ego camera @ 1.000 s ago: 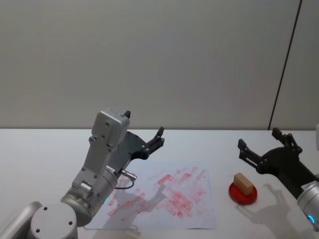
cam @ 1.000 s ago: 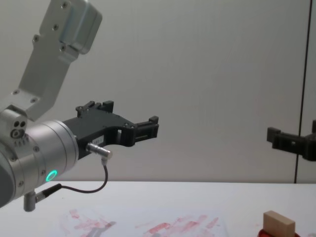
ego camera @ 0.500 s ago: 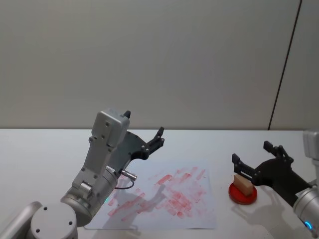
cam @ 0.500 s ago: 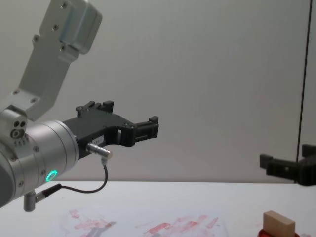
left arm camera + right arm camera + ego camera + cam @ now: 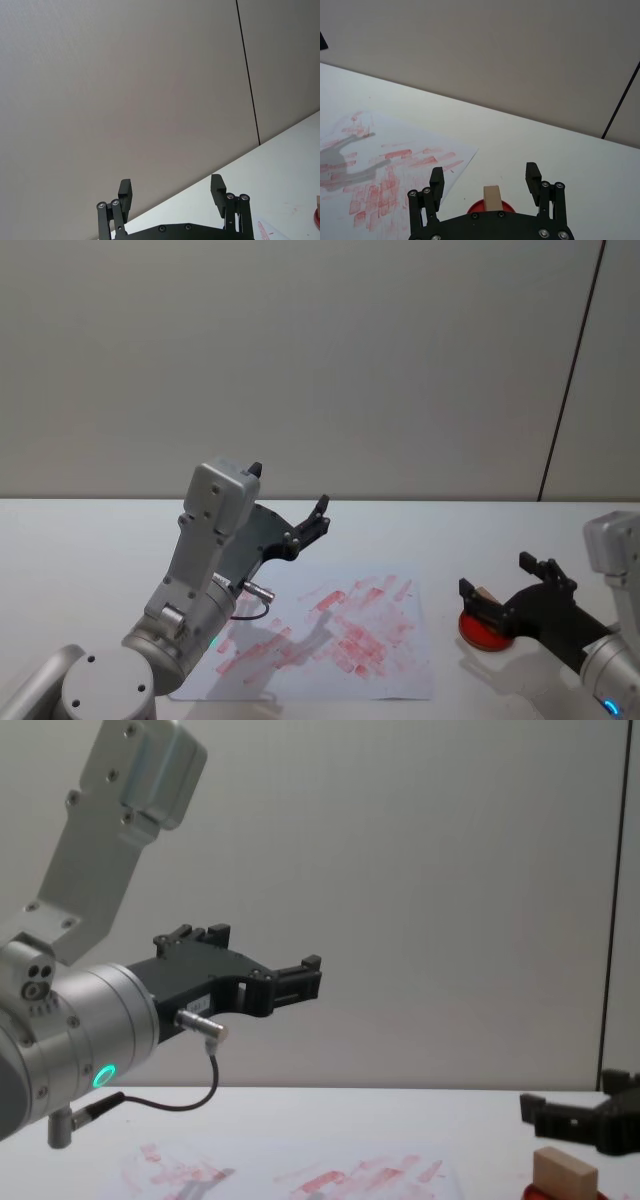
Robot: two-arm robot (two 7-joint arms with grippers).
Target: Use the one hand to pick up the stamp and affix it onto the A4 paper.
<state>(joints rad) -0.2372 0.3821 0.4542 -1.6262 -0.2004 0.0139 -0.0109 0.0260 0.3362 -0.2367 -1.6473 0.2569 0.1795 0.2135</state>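
The right gripper [image 5: 485,173] is hovering, jaws spread wide, low over the wooden stamp [image 5: 492,198], which is standing on the round red ink pad [image 5: 480,632] just beside the red-smeared A4 paper [image 5: 335,635], while the left gripper [image 5: 320,516] is hanging open above the paper's far left edge.

We've got a plain white desk [image 5: 80,540] running back to the wall. Two items sit directly on it. The A4 paper [image 5: 390,640] lies flat near the middle, about square to the desk edge and covered in red/pink stamp marks, densest across its centre. A round red ink pad [image 5: 478,634] sits right of the sheet, near its right edge but not touching.
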